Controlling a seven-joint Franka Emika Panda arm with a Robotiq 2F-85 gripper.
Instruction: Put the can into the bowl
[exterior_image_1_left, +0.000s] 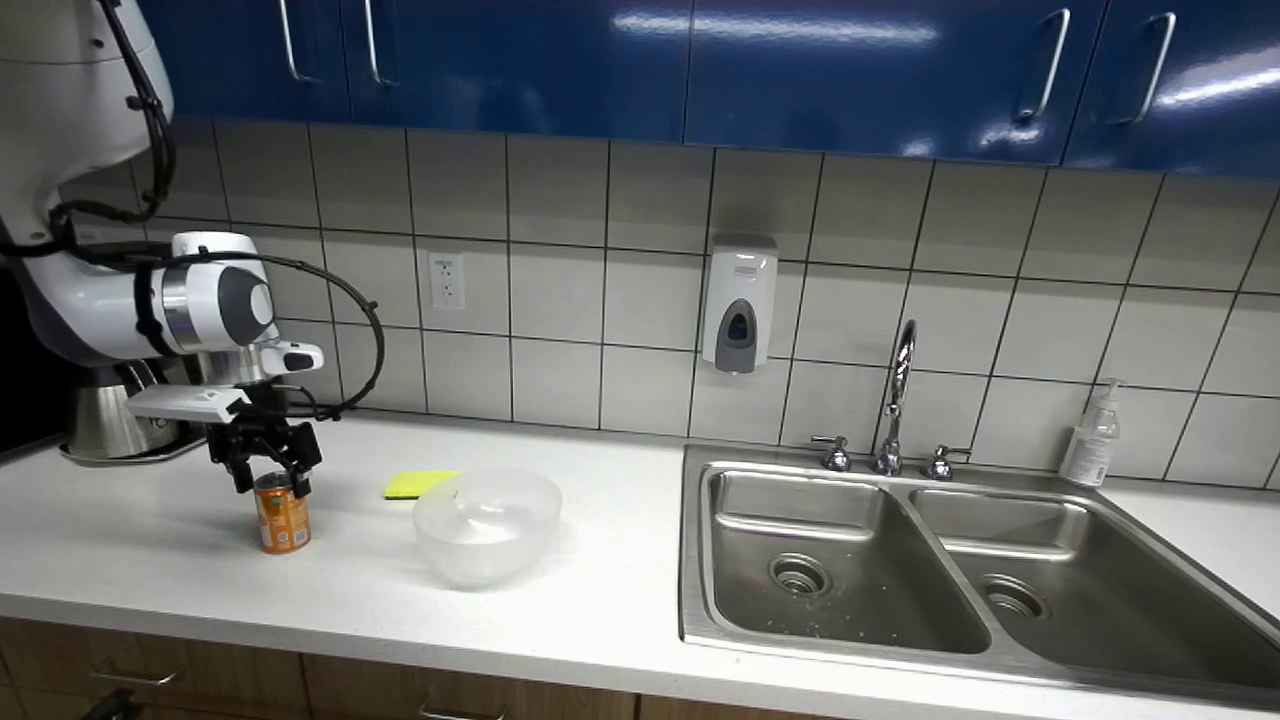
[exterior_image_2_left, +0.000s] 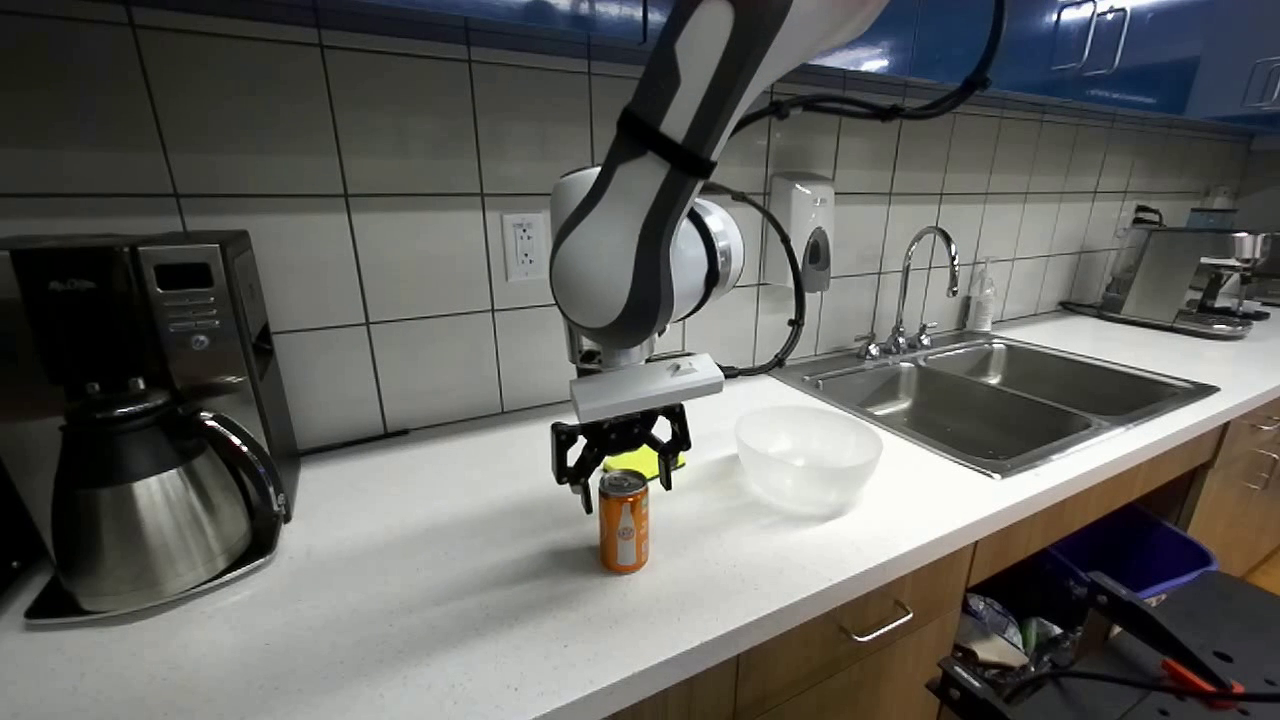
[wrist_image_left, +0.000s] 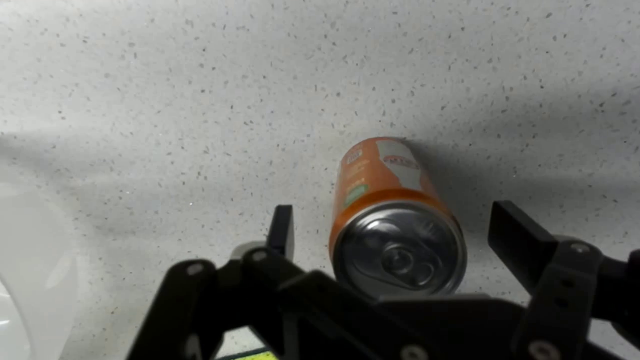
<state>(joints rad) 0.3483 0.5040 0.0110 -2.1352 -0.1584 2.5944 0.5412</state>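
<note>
No word can be read with certainty. On the orange soda can (wrist_image_left: 395, 217), in the wrist view, blurred lettering crosses the reddish emblem (wrist_image_left: 401, 161) of a white bottle shape (wrist_image_left: 407, 176), with finer print in a pale box (wrist_image_left: 354, 155) near it. The pale script (exterior_image_2_left: 76, 285) on the coffee maker (exterior_image_2_left: 195, 350), in an exterior view, is too small to make out, as are the mark (exterior_image_1_left: 745, 269) on the wall soap dispenser (exterior_image_1_left: 740, 304) and the label (exterior_image_1_left: 1087, 460) on the pump bottle (exterior_image_1_left: 1093, 440).
</note>
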